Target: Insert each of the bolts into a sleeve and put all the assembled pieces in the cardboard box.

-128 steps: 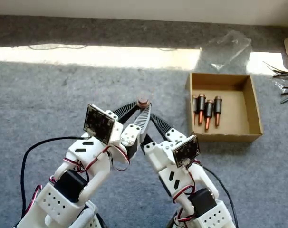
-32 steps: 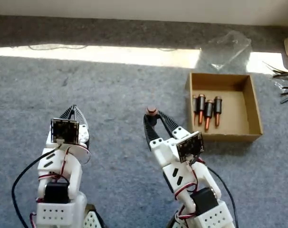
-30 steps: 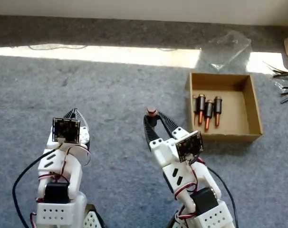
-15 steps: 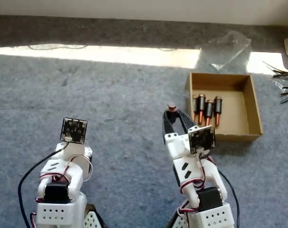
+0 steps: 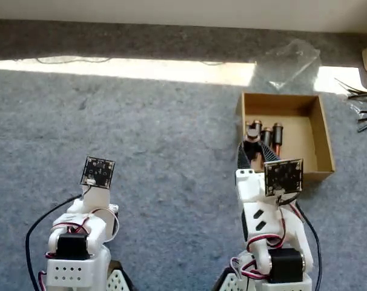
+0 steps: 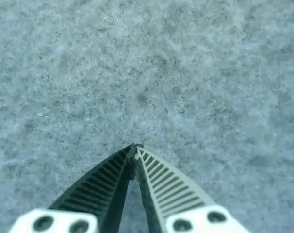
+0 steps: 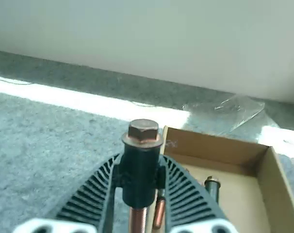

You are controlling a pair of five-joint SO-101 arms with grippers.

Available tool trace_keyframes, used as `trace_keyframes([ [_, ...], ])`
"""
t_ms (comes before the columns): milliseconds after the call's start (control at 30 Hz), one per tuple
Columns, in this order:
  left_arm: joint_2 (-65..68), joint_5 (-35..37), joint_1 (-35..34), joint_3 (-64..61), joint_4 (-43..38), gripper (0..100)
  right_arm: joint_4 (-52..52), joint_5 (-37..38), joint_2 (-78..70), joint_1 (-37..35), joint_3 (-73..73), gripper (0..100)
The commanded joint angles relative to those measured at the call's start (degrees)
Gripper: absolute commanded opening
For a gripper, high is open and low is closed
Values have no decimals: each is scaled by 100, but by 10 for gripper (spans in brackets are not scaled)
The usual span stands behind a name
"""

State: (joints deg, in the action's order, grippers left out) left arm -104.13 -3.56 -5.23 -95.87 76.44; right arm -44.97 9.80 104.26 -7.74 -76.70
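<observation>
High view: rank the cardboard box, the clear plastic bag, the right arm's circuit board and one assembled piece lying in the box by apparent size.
1. cardboard box
2. clear plastic bag
3. right arm's circuit board, though it sits nearer the camera, which inflates it
4. assembled piece

Grey carpet (image 5: 159, 157) is covering the whole floor. A bright band of sunlight (image 5: 129, 70) is lying across its far side, below a pale wall (image 7: 147, 34). A crumpled clear plastic bag (image 5: 289, 60) is resting in a gap in the light.
</observation>
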Motion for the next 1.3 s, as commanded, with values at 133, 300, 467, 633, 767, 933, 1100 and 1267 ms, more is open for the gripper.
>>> trace_keyframes([
  [133, -22, -35, -4, -127, 44, 6, 13, 281, -13, 602, 831, 4],
  [300, -22, -35, -4, -127, 44, 6, 13, 308, -13, 787, 1059, 4],
  [467, -22, -26, -13, -127, 44, 6, 13, 299, -224, 796, 1393, 4],
  [633, -22, -18, -13, -127, 35, 6, 13, 308, -1613, 927, 2114, 4],
  [767, -13, -9, -13, -127, 35, 6, 40, 308, -2976, 1095, 2624, 4],
  [933, -13, -9, -13, -127, 35, 6, 40, 316, -4585, 1385, 3248, 4],
  [1100, -22, -9, -22, -127, 35, 6, 40, 316, -6273, 1754, 4084, 4],
  [1267, -22, 123, -479, -127, 44, 6, 40, 316, -8066, 2000, 5130, 4],
])
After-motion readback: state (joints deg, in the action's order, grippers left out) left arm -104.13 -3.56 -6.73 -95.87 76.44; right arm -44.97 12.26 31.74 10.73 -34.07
